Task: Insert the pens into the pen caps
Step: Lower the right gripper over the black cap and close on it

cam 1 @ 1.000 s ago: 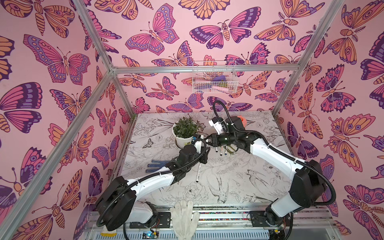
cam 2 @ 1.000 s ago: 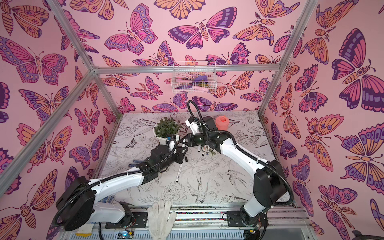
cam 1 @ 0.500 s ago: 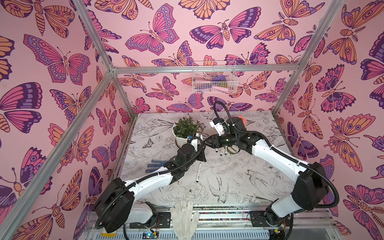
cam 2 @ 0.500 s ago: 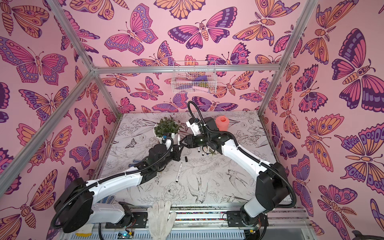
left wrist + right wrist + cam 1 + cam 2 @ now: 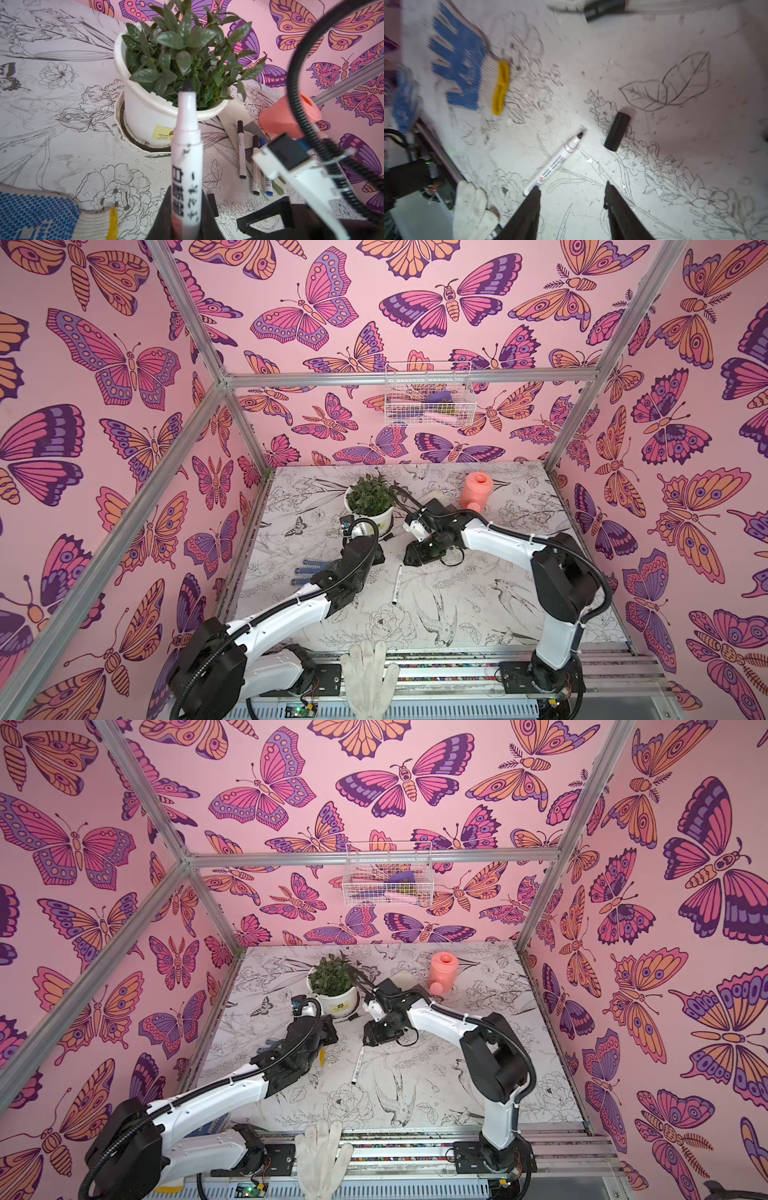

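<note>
Left wrist view: the left gripper [image 5: 185,214] is closed tight around the lower barrel of the held pen [image 5: 187,143], whose bare dark tip points out toward the potted plant [image 5: 145,116]. Three more pens [image 5: 241,149] lie together on the table [image 5: 62,145] between the pot and the orange watering can [image 5: 286,116]. They look capped, though they are too small to be sure. In the right wrist view the right gripper [image 5: 572,199] hangs over the table with its jaws well apart and nothing between them. Under it a loose pen [image 5: 553,165] lies flat with its tip uncovered, and a black cap [image 5: 617,131] lies just beside that tip without touching it. A blue-dotted glove [image 5: 460,62] lies further off. The cap is probably light, hard and smooth, and being round it could roll away or squirt out of a careless pinch. It is best taken across its sides near the closed end, so that the open mouth stays free. The pens look stiff and light, with slick plastic barrels. A grip low on the barrel, like the one on the held pen, leaves the neck clear for the cap to slide on. The felt tip is soft and would smear, so nothing should press on it.
</note>
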Controlling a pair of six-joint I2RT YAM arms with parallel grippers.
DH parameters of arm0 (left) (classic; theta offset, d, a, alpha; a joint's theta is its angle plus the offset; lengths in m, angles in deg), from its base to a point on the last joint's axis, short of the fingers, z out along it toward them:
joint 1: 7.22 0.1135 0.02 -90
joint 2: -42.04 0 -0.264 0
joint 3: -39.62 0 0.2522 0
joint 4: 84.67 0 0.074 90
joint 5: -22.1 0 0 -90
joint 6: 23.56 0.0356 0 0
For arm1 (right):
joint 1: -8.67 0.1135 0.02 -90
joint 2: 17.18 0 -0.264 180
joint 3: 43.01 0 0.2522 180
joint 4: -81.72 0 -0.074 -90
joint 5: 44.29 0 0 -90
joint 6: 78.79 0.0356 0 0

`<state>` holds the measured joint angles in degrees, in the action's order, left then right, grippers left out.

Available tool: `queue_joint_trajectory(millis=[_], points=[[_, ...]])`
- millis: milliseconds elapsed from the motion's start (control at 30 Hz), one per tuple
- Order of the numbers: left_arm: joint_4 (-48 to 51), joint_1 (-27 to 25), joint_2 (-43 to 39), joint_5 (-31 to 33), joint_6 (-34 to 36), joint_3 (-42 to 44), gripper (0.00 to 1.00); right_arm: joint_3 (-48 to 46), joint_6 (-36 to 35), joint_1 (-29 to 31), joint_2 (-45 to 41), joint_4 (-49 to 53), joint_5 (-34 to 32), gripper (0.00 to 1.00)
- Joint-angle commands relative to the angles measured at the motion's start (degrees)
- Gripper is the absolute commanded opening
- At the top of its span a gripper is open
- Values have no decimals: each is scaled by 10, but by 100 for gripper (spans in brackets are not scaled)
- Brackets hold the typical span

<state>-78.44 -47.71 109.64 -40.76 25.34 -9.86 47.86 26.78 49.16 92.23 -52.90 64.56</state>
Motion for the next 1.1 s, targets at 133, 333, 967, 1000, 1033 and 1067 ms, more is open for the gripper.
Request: queue_joint_trajectory(millis=[133,333,967,1000,1033,1067], points=[[20,4,-14,16,-14,10,0,68,-8,9,56,33,-73,51],[25,4,-30,15,-11,18,0,101,-18,14,105,46,-115,46],[7,0,-15,-117,88,9,0,69,1,6,3,-18,-133,3],[-8,-1,-11,-143,97,11,0,50,12,-5,-31,-44,-115,3],[-43,-3,-8,-180,110,18,0,29,24,-19,-70,-73,-86,3],[-85,-7,-7,-215,130,28,0,8,41,-36,-103,-103,-55,3]])
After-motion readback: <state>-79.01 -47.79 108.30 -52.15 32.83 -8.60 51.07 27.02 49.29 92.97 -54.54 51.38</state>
